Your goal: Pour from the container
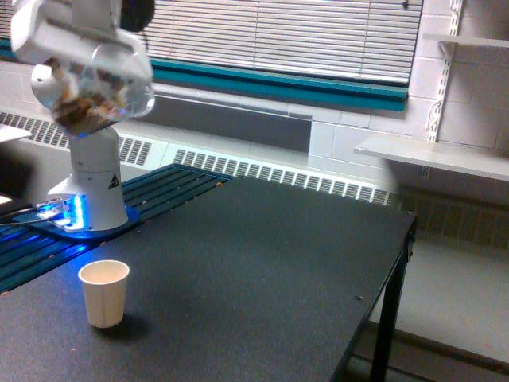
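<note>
The gripper sat high at the exterior view's upper left, a white block partly cut off by the top edge, and it was clamped on the container, though the fingers themselves were too blurred to make out. The container was a clear plastic cup, tilted and smeared by motion, held in the air in front of the arm's white column; brown nuts showed through its lower wall, gathered toward the exterior view's left. It hung well above the counter and touched nothing on it. Below it, and slightly toward the exterior view's right, a small off-white paper cup stood upright on the dark counter near the front edge, its mouth open; whether anything lay inside could not be told. The arm's base stood behind the paper cup on a slatted dark strip, with blue light glowing at its foot. Behind the counter ran a long radiator grille along the wall, under a teal sill and closed window blinds. At the exterior view's right, a pale shelf was fixed to the block wall. The counter's black leg dropped to the floor at its far corner on the exterior view's right.
</note>
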